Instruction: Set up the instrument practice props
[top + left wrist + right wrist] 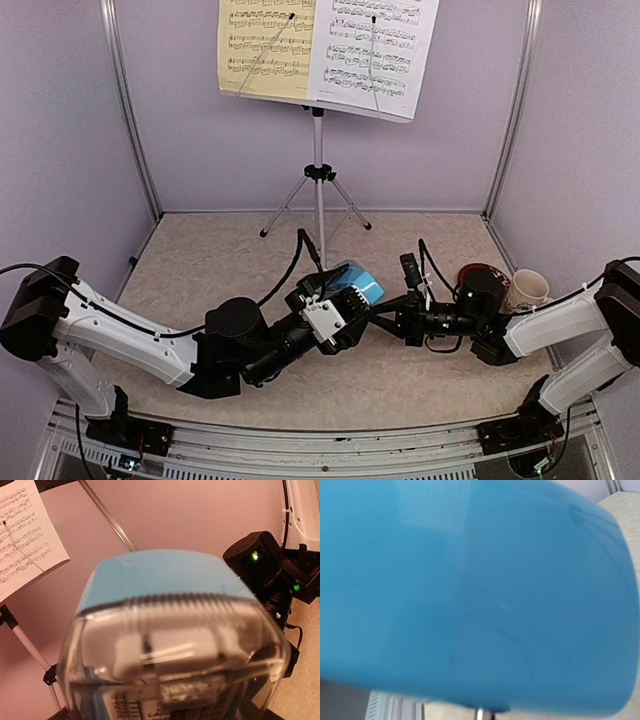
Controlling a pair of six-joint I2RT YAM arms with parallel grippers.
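blue metronome [160, 575] gripped by left jaws

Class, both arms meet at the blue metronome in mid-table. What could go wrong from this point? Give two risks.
1. The blue metronome sits tilted in the left jaws, apparently off the table. With the right jaws shut close against it, a tug could twist it loose and drop it.
2. The right arm lies beside the mug and dark red disc; pulling back could knock them.

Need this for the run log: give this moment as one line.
left gripper: holds metronome | right gripper: shut beside metronome | yellow sheet, white sheet: on stand
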